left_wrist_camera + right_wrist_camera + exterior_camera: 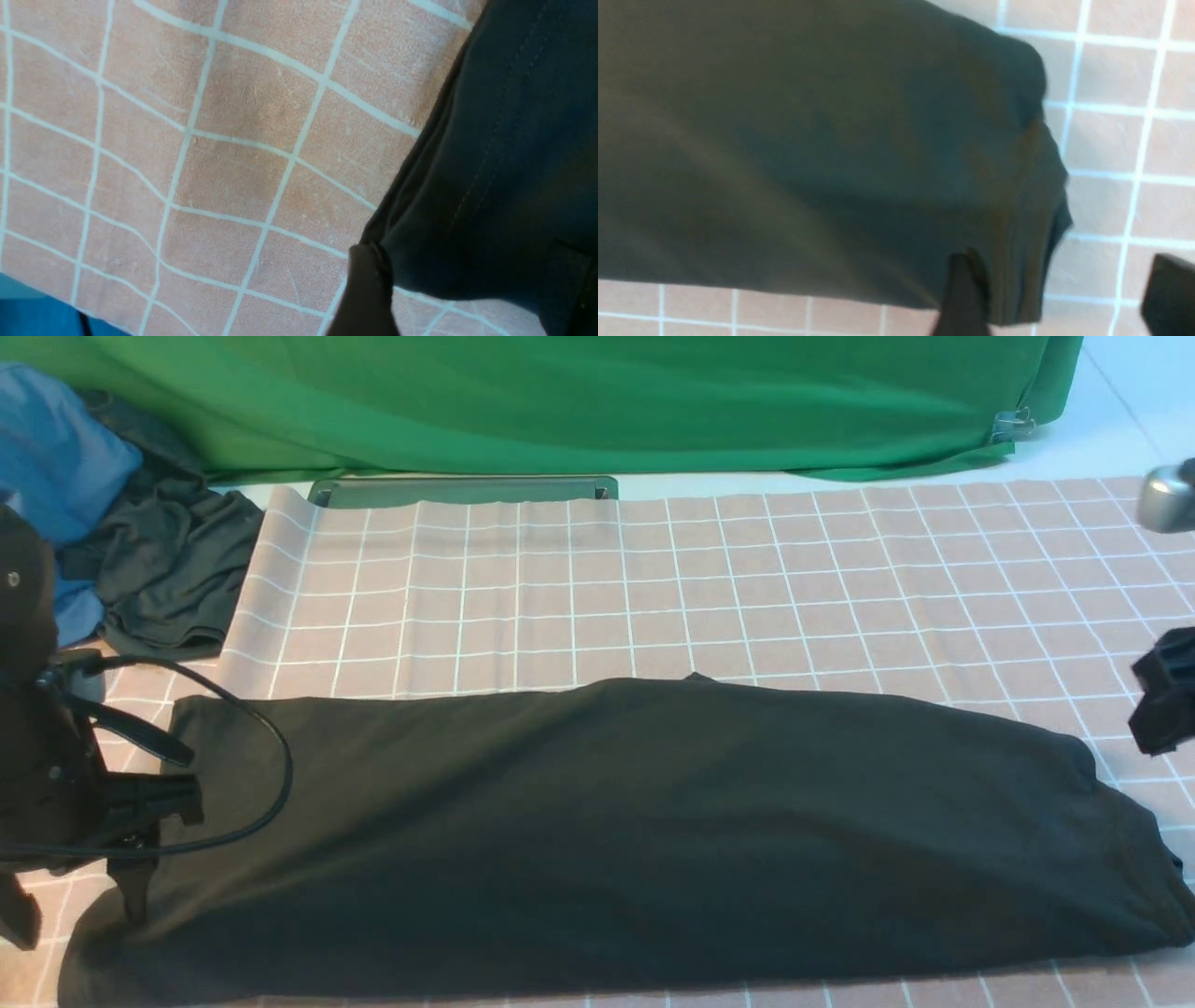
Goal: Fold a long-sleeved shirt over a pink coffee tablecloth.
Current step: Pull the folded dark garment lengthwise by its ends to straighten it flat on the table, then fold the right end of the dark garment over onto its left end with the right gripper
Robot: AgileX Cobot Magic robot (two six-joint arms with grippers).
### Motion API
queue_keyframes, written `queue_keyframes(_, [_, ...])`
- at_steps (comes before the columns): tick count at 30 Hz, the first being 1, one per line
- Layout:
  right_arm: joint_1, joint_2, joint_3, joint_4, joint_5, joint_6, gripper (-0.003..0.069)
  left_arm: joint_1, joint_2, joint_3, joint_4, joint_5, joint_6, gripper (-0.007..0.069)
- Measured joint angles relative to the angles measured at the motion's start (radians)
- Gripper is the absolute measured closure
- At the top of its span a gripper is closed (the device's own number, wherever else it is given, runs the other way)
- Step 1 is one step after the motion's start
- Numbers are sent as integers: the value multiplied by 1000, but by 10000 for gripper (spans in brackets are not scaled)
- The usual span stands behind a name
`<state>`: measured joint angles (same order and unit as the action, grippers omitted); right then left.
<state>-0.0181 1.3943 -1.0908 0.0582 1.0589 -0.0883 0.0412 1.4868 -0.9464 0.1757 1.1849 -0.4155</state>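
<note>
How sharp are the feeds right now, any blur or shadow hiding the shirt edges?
Front view: evenly lit, shirt outline clear against the tablecloth, folds hard to read on black. Left wrist view: sharp, hem stitching visible. Right wrist view: soft and blurred, the finger a dark smear.

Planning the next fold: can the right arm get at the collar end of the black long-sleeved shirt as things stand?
Probably yes. The right tool looks open beside that end of the black long-sleeved shirt, which lies flat on the pink grid tablecloth with nothing on it or in between.
</note>
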Motion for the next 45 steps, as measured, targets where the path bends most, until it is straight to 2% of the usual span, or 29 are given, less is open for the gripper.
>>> queue_keyframes(3, [-29, 24, 5, -5, 9, 16, 51, 0, -100, 35, -22, -49, -2, 172])
queue_keyframes(5, [-43, 50, 14, -6, -1, 34, 28, 0, -195, 83, -46, -94, 2, 221])
queue_keyframes(7, [-47, 88, 22, -21, -23, 40, 19, 0, -320, 136, -84, -121, 27, 316])
queue_keyframes(8, [-48, 92, 23, -26, -26, 41, 18, 0, -342, 146, -88, -125, 30, 327])
queue_keyframes(10, [-49, 152, 23, -45, -59, 42, 15, 0, -466, 199, -133, -137, 53, 465])
queue_keyframes(12, [-49, 204, 23, -58, -81, 44, 14, 0, -563, 237, -164, -147, 59, 554])
queue_keyframes(14, [-50, 269, 23, -64, -94, 47, 14, 0, -661, 263, -198, -144, 60, 598])
queue_keyframes(19, [-52, 388, 25, -69, -101, 51, 19, 0, -847, 298, -258, -105, 60, 613])
queue_keyframes(21, [-52, 428, 25, -69, -100, 51, 44, 0, -904, 305, -260, -97, 60, 613])
queue_keyframes(23, [-52, 444, 23, -58, -101, 34, 106, 0, -940, 308, -261, -93, 60, 612])
queue_keyframes(24, [-52, 444, 23, -58, -101, 22, 164, 0, -957, 309, -261, -92, 62, 612])
queue_keyframes(27, [-52, 445, 23, -24, -100, -22, 460, 0, -979, 309, -262, -90, 71, 612])
queue_keyframes(29, [-56, 445, 21, -20, -97, -35, 542, 0, -982, 309, -262, -94, 77, 612])
queue_keyframes(33, [-89, 440, 18, -18, -66, -23, 540, 0, -983, 309, -262, -94, 81, 612])
queue_keyframes(38, [-133, 334, 15, -96, -27, 41, 540, 0, -983, 310, -262, -96, 86, 612])
queue_keyframes(45, [-129, 196, -125, -114, 126, 81, 540, 0, -983, 310, -262, -121, 101, 612])
